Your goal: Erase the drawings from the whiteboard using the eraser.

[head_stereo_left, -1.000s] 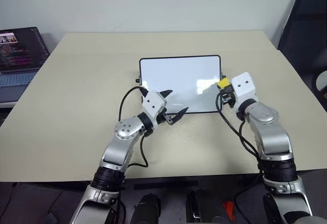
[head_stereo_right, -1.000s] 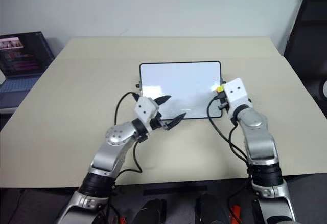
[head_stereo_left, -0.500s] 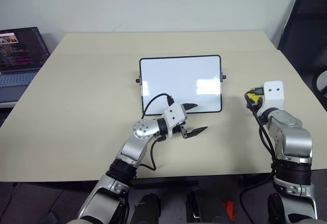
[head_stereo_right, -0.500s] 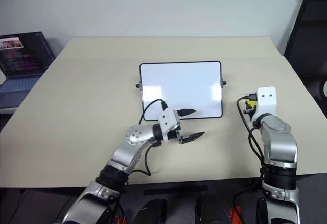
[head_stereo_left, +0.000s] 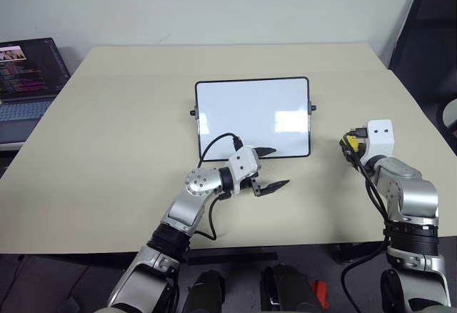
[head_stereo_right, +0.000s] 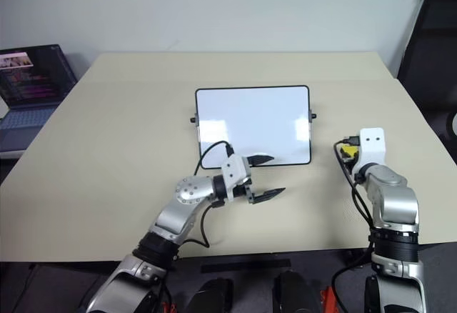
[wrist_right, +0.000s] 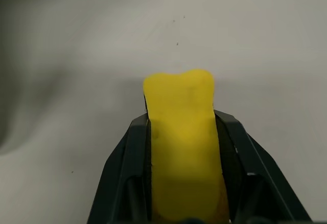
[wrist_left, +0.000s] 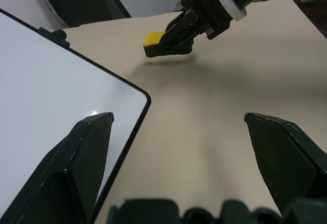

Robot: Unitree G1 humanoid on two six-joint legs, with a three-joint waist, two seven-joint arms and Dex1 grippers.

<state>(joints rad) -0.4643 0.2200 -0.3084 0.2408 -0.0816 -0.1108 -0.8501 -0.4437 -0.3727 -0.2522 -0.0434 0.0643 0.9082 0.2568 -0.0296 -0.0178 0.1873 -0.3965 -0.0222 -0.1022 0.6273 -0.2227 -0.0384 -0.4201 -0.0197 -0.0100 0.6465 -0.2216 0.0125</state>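
Observation:
The whiteboard [head_stereo_left: 250, 113] stands in the middle of the beige table [head_stereo_left: 128, 127]. Its face looks plain white with pale glare patches, and no drawings show on it. My left gripper [head_stereo_left: 278, 166] is open, pointing right, just off the board's near right corner [wrist_left: 138, 93]. My right gripper [head_stereo_left: 348, 143] hangs to the right of the board, apart from it, low over the table. It is shut on the yellow eraser [wrist_right: 183, 132], which sticks out past the fingertips [wrist_left: 153, 39].
An open laptop [head_stereo_left: 25, 70] sits beyond the table's far left edge. A dark chair [head_stereo_left: 428, 34] stands at the back right. Black cables loop from both wrists. Bare tabletop lies around the board on all sides.
My right gripper carried the eraser off the board's right edge, moving right and lower. My left gripper slid right and back from the board's near edge and turned to point right.

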